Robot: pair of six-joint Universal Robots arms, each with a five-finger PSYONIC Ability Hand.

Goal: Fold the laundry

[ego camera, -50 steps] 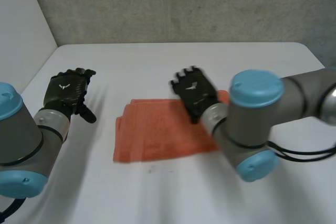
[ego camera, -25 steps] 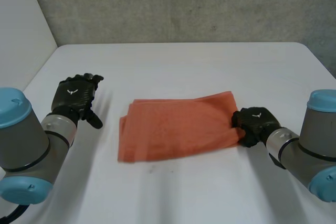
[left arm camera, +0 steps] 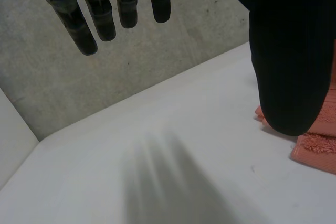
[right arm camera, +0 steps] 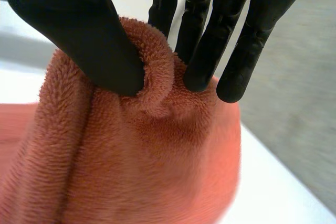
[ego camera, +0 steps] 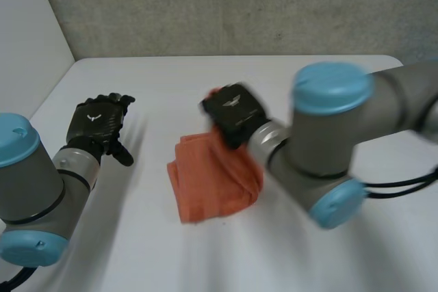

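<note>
One orange towel (ego camera: 215, 179) lies bunched at the middle of the white worktop (ego camera: 171, 76), with two black hands near it. The right hand (ego camera: 234, 113) is at the towel's far edge, its thumb and fingers (right arm camera: 202, 51) clamped on a raised fold of the cloth. The left hand (ego camera: 96, 122) hovers well apart on the towel's left, fingers straight and holding nothing. The right arm (ego camera: 328, 135) hides part of the towel's right side.
</note>
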